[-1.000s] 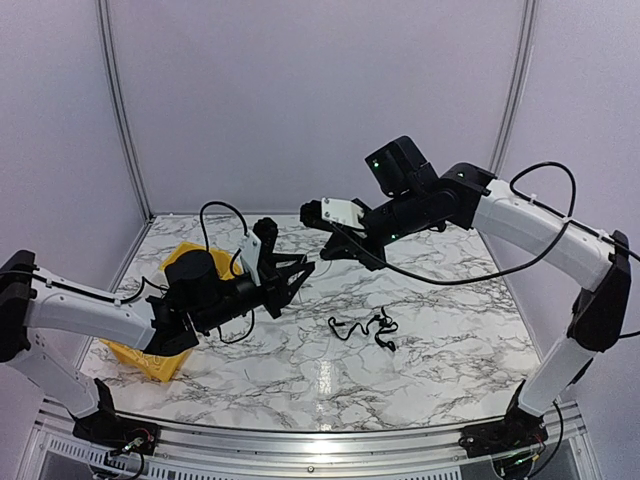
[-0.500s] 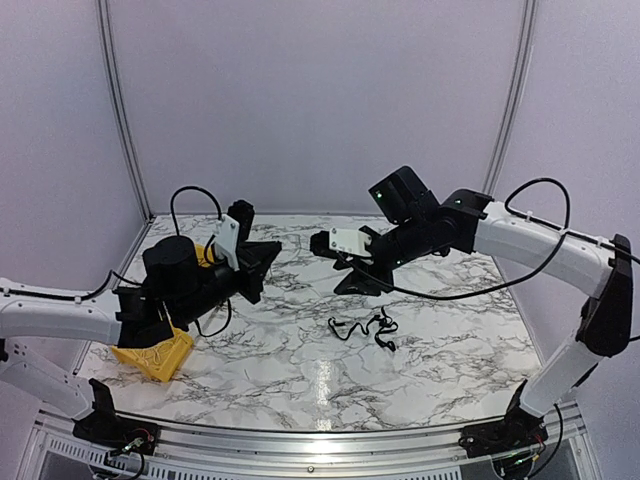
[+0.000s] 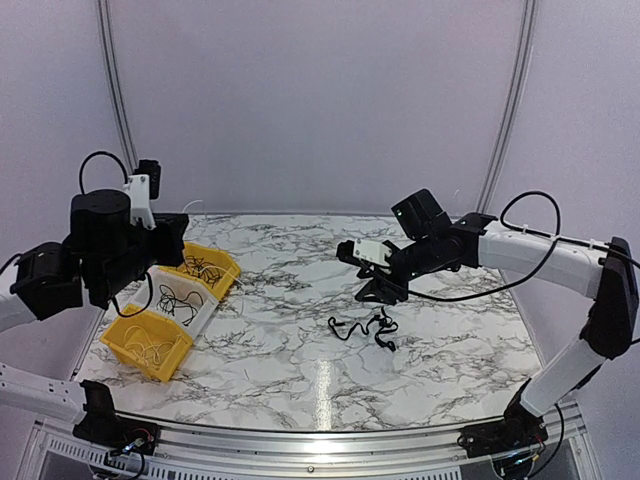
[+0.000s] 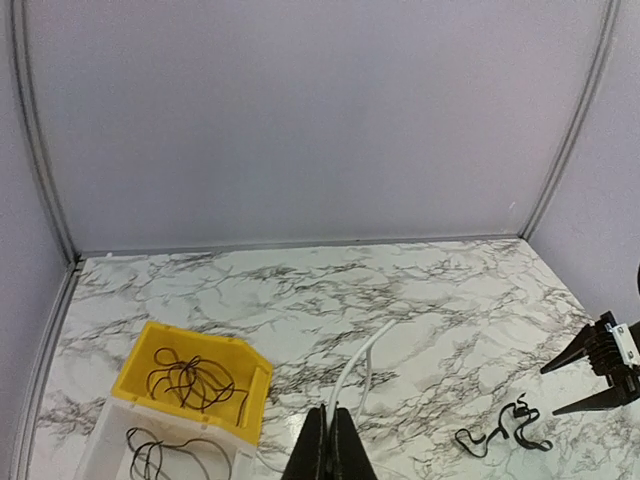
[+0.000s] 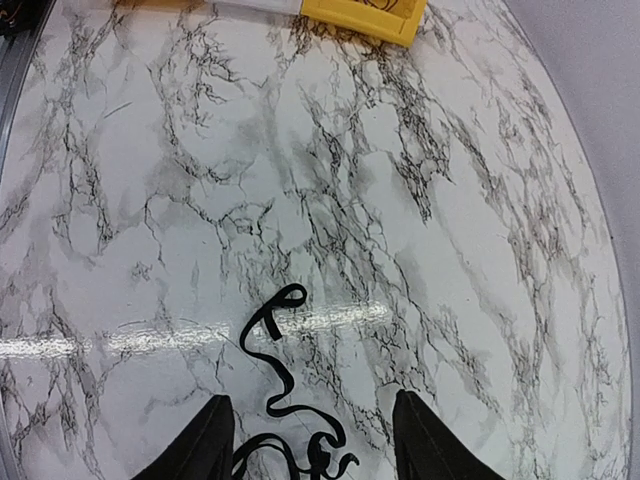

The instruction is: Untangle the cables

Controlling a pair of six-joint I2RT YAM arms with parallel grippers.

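While the cables (image 3: 362,328) lie in one small black tangle on the marble desk (image 3: 280,370), the overhead view puts the right hand (image 3: 375,293) just behind them and slightly above, its fingers spread. The left hand (image 3: 170,229) is raised well away from the cables, over a row of bins (image 3: 165,365) that hold other thin wires. From here I cannot read its fingers.

Seen from the left wrist, that hand's fingers (image 4: 316,452) are pressed together. A thin white strand (image 4: 362,362) runs up from their tips. It may be pinched there, but it is too fine for me to be sure. The cables sit well apart from this hand, with the right hand's open fingers just beyond them.

Seen from the right wrist, the two fingers (image 5: 208,440) stand wide apart with nothing gripped. Part of the tangle lies between them, and one end of it loops away from the knot, out ahead of the fingertips.

The main danger, as I judge it, is closing on the whole clump instead of a single strand. A lift would then carry the knot up whole and could pull it tighter. With the left hand so far from the cables, nothing holds the other end down, so the tangle may simply drag along. The wire is thin and lies flat, so the fingers could also slip off it or scrape the desk.
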